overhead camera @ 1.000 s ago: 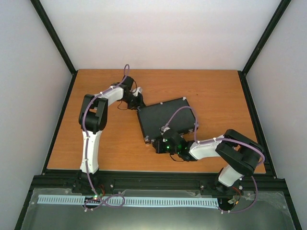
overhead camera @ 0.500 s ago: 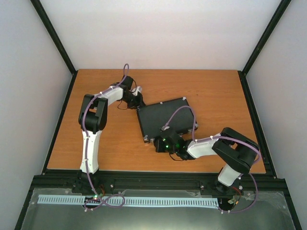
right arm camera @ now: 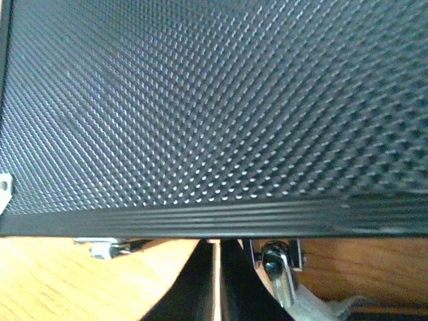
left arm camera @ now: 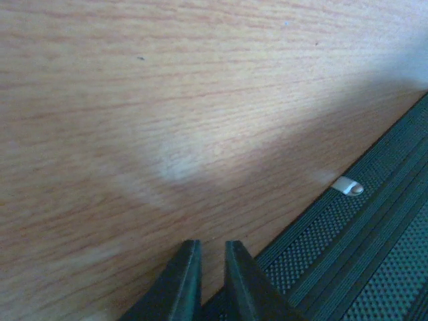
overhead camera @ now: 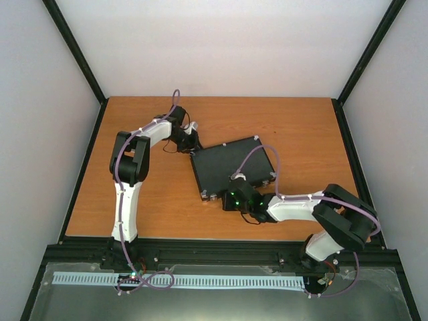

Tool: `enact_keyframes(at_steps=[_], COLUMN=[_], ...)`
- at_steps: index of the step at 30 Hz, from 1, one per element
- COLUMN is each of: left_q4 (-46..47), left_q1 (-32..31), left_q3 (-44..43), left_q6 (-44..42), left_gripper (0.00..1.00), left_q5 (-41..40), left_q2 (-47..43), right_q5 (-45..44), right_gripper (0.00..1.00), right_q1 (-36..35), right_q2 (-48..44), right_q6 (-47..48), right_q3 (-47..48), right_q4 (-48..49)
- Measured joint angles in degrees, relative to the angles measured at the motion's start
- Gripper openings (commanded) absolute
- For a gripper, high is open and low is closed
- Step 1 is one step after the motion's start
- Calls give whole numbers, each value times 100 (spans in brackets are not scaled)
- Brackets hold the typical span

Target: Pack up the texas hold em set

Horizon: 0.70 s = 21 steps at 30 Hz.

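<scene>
The black briefcase [overhead camera: 234, 167] of the texas hold em set lies closed and flat in the middle of the table, turned at an angle. My left gripper [overhead camera: 194, 142] rests at its far left corner; in the left wrist view the fingertips [left arm camera: 210, 244] stand almost together above the case's ribbed edge [left arm camera: 374, 267], with nothing between them. My right gripper [overhead camera: 231, 195] sits at the case's near edge. In the right wrist view it [right arm camera: 217, 242] is shut just below the dimpled lid [right arm camera: 214, 100], beside the silver handle [right arm camera: 277, 267]. Chips, cards, dice and button are out of view.
A silver latch [right arm camera: 107, 249] shows under the case's near edge, left of my right fingers. A small silver corner fitting [left arm camera: 348, 186] marks the case's edge. Bare wooden table [overhead camera: 134, 200] surrounds the case, bounded by a black frame [overhead camera: 80, 174].
My right arm's elbow has swung out to the right and its forearm lies flatter; the gripper slid slightly right along the case's near edge. The left arm and the case have stayed put.
</scene>
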<state>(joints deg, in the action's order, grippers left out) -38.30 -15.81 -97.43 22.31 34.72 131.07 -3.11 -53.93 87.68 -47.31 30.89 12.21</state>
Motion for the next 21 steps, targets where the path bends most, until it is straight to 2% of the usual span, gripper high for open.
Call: enact_keyframes(at_steps=[1,2,3,5,6,7,9,10,15,21], left_q4=[-94,-201,-323,-601,-776,-892,-1161,-1305,-1711,-1987], left_q1=[2,9,9,7,7,11,22,28,35,35], left_q3=[-57,-120,-190,-428,-616,-787,-1287,-1558,-2625,-2610], left_q6=[-9,-15,-39,-28,-24,-59,-83,-98,-133,-153], left_gripper=[28,34,40,51,59,66,91,99,100,100], left_q5=[-22,-59,-122,-219,-289,-334,-459,-516,-852,-1141], left_q2=[4,7,7,15,37,57,98,111,-20,-673], right_q5=[-48,-63,-76,-205,-260,-299,-479,-566,-890,-1434], right_gripper=[38,54,63,89,99,100,100,100,100,100], right_q1=[0,0,-7,-11,-11,-11,-9,-4,0,0], right_q2=[-68,-144,-254,-575,-748,-879,-1123,-1233,-1506,-1506], right_q6=[50,70,157,345,435,481,664,743,973,1139], right_q3=[57,120,234,546,695,804,1071,1209,1904,2638], right_q4=[-227,-411,-636,-1191,-1488,-1738,-2201,-2420,-3486,-4540])
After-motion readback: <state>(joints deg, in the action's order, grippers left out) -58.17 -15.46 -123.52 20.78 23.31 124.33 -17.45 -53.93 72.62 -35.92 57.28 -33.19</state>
